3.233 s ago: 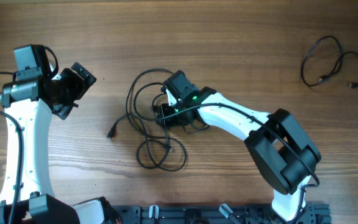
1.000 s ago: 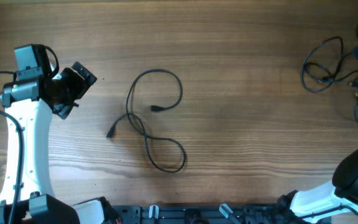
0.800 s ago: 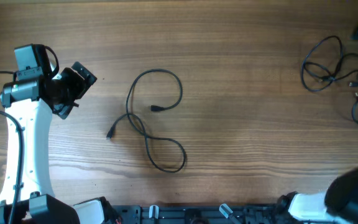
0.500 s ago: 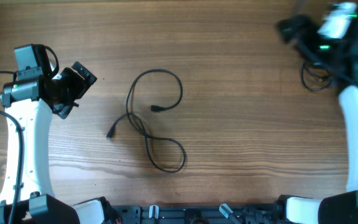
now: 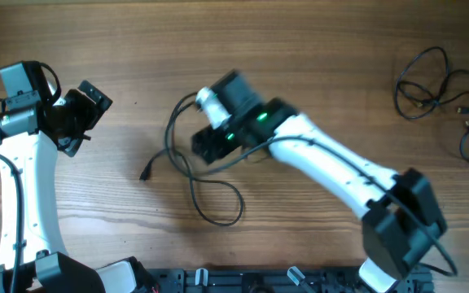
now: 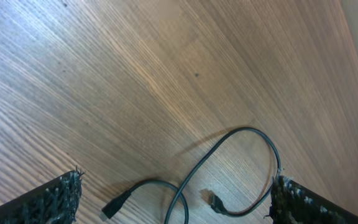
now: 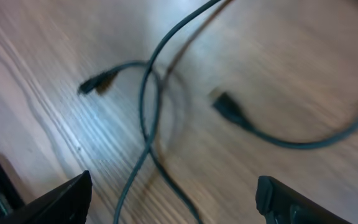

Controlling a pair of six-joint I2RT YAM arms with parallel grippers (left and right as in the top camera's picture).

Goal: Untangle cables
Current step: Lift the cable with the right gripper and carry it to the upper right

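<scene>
One thin black cable (image 5: 169, 130) lies in loose loops at the table's middle, with a plug end (image 5: 145, 173) at its left. My right gripper (image 5: 208, 146) hovers open just over its upper loop, holding nothing; the right wrist view shows crossing strands (image 7: 146, 87) and a plug (image 7: 229, 107) beyond the open gripper (image 7: 179, 205). My left gripper (image 5: 78, 118) is open and empty at the far left, apart from the cable; the left wrist view shows the loop (image 6: 250, 132) past the open gripper (image 6: 179, 208). More black cables (image 5: 397, 88) lie at the far right.
A short separate black cable (image 5: 465, 146) lies by the right edge below the far-right cables. The right arm (image 5: 340, 167) stretches across the table from the front right. The arm mounts stand along the front edge (image 5: 243, 281).
The right arm has swung from the far right, where it left a cable, back over the middle cable. The left arm shifted slightly left.
</scene>
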